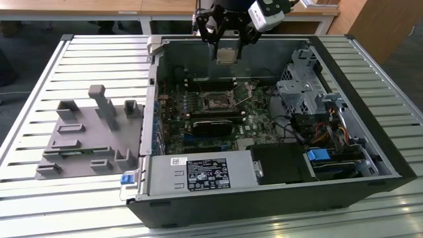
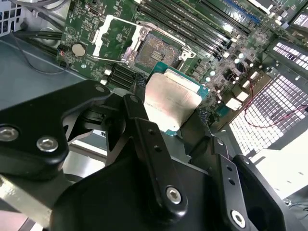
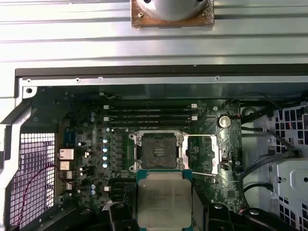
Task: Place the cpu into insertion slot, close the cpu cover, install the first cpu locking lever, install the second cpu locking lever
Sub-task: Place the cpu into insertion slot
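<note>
My gripper point(image 1: 227, 52) hangs above the far side of the open computer case, shut on the cpu point(image 1: 227, 56), a flat square chip with a dull silver face. Both wrist views show the cpu point(image 2: 171, 103) point(image 3: 163, 197) pinched by its edges between the black fingers point(image 2: 139, 120). The insertion slot point(image 1: 215, 103) point(image 2: 154, 50) point(image 3: 158, 150) lies bare on the green board, below the chip and apart from it. The cpu cover point(image 3: 202, 137) point(image 2: 99, 34) is flipped open beside the slot.
Long black memory slots point(image 3: 149, 113) run alongside the socket. A black card point(image 1: 211, 125) sits just nearer than the slot, a drive cage point(image 1: 304, 89) with cables on the exterior view's right, a power supply point(image 1: 198, 173) in front. A grey fixture point(image 1: 86, 134) rests on the slatted table.
</note>
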Motion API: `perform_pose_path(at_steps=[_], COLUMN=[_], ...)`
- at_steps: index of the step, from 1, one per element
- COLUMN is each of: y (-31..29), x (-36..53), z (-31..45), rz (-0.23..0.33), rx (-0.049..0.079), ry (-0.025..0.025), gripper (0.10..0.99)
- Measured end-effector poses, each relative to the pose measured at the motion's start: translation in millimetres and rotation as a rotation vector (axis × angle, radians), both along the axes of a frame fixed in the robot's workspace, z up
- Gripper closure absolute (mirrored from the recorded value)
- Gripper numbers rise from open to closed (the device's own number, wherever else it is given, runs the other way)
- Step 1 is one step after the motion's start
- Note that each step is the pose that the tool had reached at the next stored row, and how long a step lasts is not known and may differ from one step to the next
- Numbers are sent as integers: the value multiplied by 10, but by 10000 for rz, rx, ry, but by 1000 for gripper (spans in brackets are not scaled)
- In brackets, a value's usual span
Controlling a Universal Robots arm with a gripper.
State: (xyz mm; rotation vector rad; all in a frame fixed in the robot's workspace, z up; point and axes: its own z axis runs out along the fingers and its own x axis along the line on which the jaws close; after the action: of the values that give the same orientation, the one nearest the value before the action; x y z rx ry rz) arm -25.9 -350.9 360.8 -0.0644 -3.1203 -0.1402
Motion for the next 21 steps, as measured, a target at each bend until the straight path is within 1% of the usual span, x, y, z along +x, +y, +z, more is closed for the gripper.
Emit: perform_pose_path(at_steps=[21], y=[1], x=[0], z=[-1], rz=[-889], rx=[0], ry=[0], gripper=[545])
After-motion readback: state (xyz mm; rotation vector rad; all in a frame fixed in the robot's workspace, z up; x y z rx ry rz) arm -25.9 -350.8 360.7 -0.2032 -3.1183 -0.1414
